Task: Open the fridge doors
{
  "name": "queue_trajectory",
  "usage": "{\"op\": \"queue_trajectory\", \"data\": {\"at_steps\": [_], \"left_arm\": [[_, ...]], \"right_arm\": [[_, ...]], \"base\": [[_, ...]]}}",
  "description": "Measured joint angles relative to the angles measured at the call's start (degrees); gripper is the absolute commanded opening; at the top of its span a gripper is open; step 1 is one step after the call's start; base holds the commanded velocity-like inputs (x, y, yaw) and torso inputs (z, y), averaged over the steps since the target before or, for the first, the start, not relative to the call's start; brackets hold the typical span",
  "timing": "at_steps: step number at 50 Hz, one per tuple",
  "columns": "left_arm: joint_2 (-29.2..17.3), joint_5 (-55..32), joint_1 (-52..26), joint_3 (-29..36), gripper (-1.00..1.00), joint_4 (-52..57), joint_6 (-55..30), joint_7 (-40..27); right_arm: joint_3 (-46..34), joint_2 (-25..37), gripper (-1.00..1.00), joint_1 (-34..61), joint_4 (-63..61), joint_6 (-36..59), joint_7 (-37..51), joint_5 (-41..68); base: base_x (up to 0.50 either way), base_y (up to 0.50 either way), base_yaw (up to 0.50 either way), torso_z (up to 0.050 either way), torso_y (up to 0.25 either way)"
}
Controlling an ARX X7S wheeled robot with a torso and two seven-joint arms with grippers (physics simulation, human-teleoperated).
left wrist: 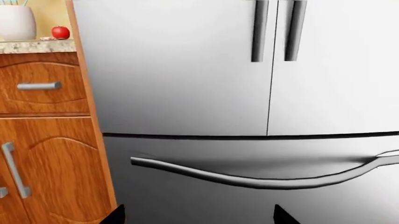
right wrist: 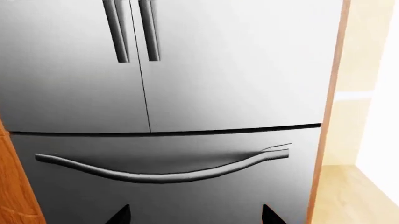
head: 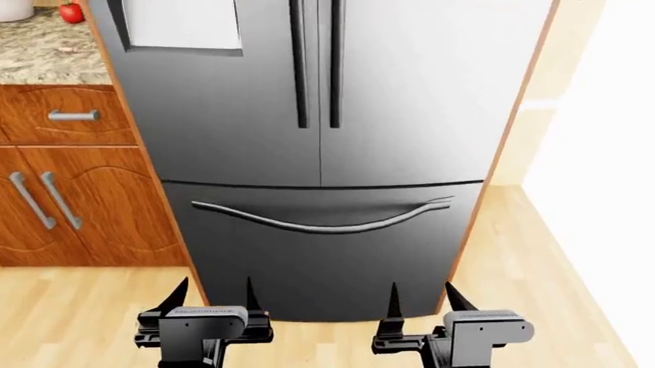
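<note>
- Straight ahead: fridge doors (head: 317, 92) closed, twin bar handles (head: 317, 61) meeting at centre seam.
- Pale panel (head: 184, 24) on left door, possibly a dispenser; no readable writing.
- Left gripper (head: 216, 295) spread open, empty.
- Right gripper (head: 422, 300) spread open, empty, well short of doors.

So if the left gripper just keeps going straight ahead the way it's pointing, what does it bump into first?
Probably the wide freezer drawer front. The left gripper is open, aimed low at the fridge, below the curved drawer handle and well under the fridge doors. Nothing else shows in between, though depth is hard to judge.
</note>
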Motion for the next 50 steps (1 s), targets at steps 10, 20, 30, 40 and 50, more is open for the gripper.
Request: {"op": "queue_trajectory", "data": {"at_steps": [10, 20, 30, 40, 50], "left_arm": [[-0.7, -0.6, -0.1, 0.8, 1.00, -0.1, 0.1, -0.8], [-1.4, -1.2, -0.2, 1.6, 1.00, -0.1, 0.0, -1.6], [-1.9, -1.6, -0.5, 2.3, 1.00, -0.4, 0.3, -2.3], [-3.0, -6.5, -5.2, 0.0, 1.00, 7.9, -11.2, -5.2], [-3.0, -12.5, -34.7, 4.0, 1.00, 12.9, -38.4, -6.9]], "right_arm": [[-0.9, 0.7, 1.00, 0.0, -0.2, 0.1, 0.7, 0.7], [-1.8, 1.4, 1.00, 0.0, -0.2, 0.2, 1.3, 1.3], [-2.6, 2.0, 1.00, 0.3, 0.1, 0.0, 2.0, 1.5], [-3.4, 2.5, 1.00, 0.3, 0.4, 0.2, 3.0, 1.3], [-4.2, 3.0, 1.00, 0.7, 0.8, 0.2, 3.5, 1.3]], "base": [[0.50, 0.00, 0.00, 0.000, 0.002], [0.50, 0.00, 0.00, 0.000, 0.001], [0.33, 0.00, 0.00, 0.000, 0.001], [0.00, 0.00, 0.00, 0.000, 0.002], [0.00, 0.00, 0.00, 0.000, 0.000]]}}
